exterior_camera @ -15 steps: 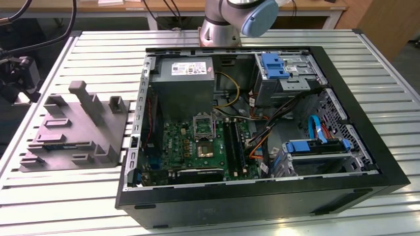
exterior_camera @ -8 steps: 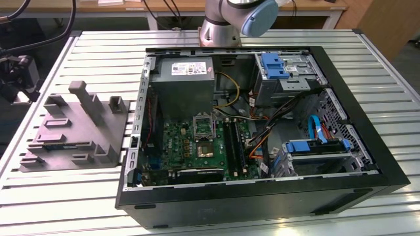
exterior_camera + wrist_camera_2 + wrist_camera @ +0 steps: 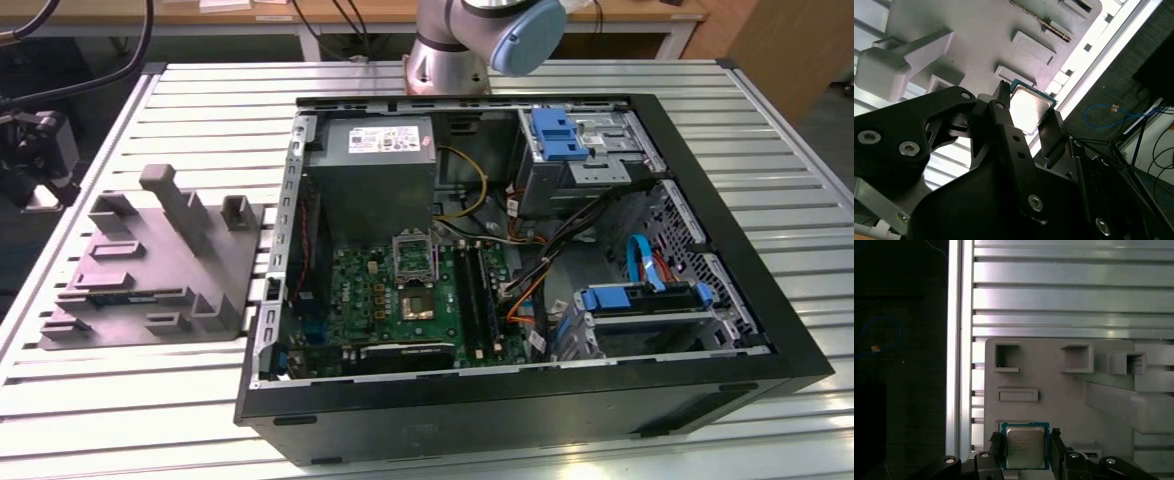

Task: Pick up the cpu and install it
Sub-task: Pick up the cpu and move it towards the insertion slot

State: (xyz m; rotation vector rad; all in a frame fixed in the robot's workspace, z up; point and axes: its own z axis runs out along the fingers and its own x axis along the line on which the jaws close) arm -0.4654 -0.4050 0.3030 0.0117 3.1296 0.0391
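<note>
The cpu (image 3: 1025,447), a small square chip with a silvery top and a blue-green rim, is held in the air near the grey fixture plate (image 3: 1054,405), close to the table's edge. My gripper (image 3: 1026,440) straddles it, with one black finger (image 3: 996,444) against each of two opposite sides. In the second wrist view the cpu (image 3: 1030,106) sits between the same fingers of the gripper (image 3: 1026,109), and both touch its edges. In the exterior view the silvery socket frame (image 3: 414,262) stands open on the green board (image 3: 387,300) inside the computer case.
The grey fixture plate (image 3: 147,270), with upright posts and pockets, lies on the slatted aluminium table (image 3: 200,90) at the exterior view's left of the open case (image 3: 747,300). Inside the case are a grey power-supply box (image 3: 380,150), memory sticks (image 3: 474,290), cables and blue drive brackets (image 3: 641,298).
</note>
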